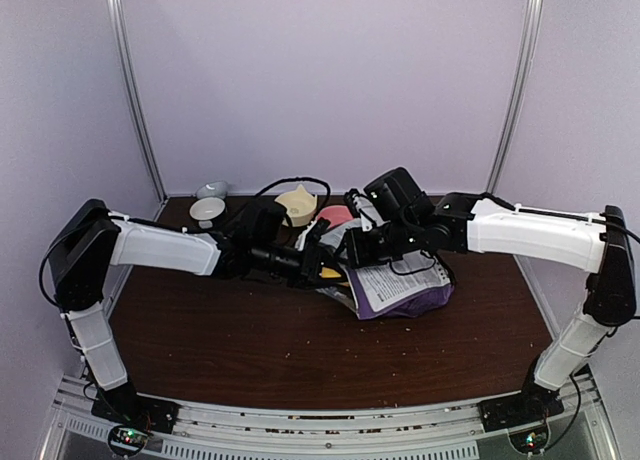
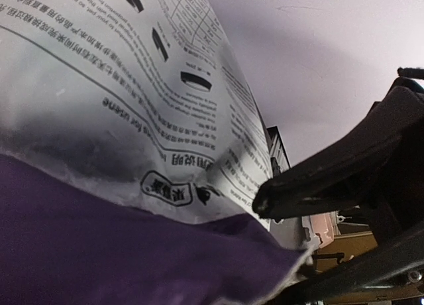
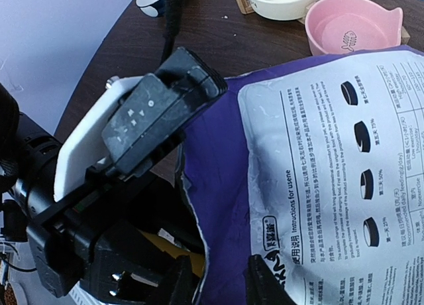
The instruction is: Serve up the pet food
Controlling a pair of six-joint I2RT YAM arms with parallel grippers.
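**A:** How far along is the serving looking?

**B:** Barely beginning, I'm judging. The pink bowl (image 3: 351,30) and the cream bowl (image 3: 285,12) are sitting at the far side of the table (image 1: 300,360), and both are showing bare bottoms. The pet food isn't showing anywhere. I'm assuming it's lying inside the bag (image 1: 405,288), which is resting on its side mid-table, a little right of centre, white label up.

**A:** What are the arms doing?

**B:** Both are crowding the bag's left end, at the torn mouth. The right gripper (image 3: 222,275) is straddling that torn rim, its fingers (image 3: 265,282) standing apart with the film between them. As far as I'm seeing, it's not pinching yet. The left gripper (image 1: 325,268) is reaching in at the same rim from the left. It's clamping something there; whether that's the film, I cannot tell.

**A:** What's remaining?

**B:** Nearly everything, I'm guessing: spreading the mouth, getting pellets out, filling a bowl. A yellow scoop (image 3: 179,248) is peeking out just left of the mouth.

**A:** And the room for moving?

**B:** It's looking tight at the mouth, with the two grippers working close together. The bowls are sitting just beyond the bag, so a careless lift is risking a knock. The near half of the table is lying open, and the right edge is staying well apart from the bag. The far wall (image 1: 320,80) is standing close behind the bowls.
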